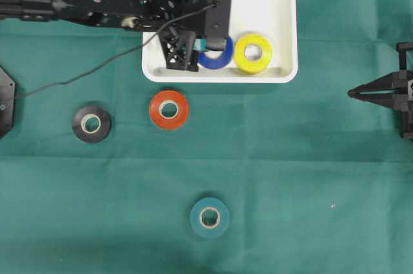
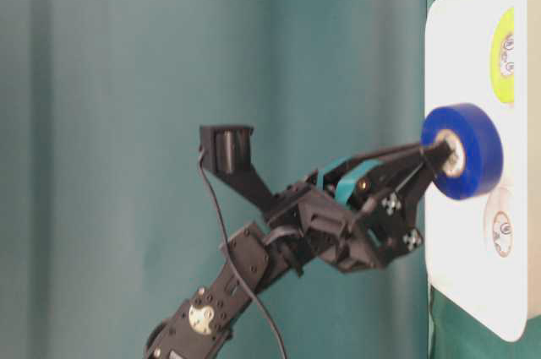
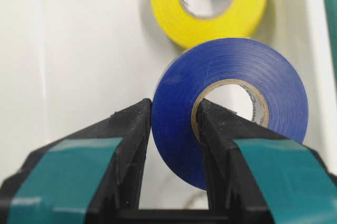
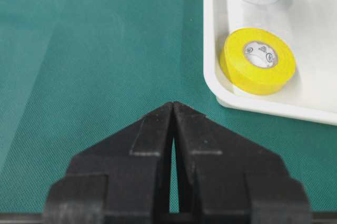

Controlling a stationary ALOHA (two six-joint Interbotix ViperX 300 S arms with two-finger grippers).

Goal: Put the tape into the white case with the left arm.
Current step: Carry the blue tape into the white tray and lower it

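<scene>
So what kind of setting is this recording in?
Most likely a lab tabletop rig: a green cloth covers the table, two robot arms face each other across it, and tape rolls lie around a white case as practice props.

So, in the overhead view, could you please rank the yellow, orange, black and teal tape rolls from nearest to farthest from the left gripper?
1. Yellow roll: in the white case, just right of the left gripper.
2. Orange roll: on the cloth, just below the case.
3. Black roll: lower left.
4. Teal roll: far below, near the bottom edge.
</scene>
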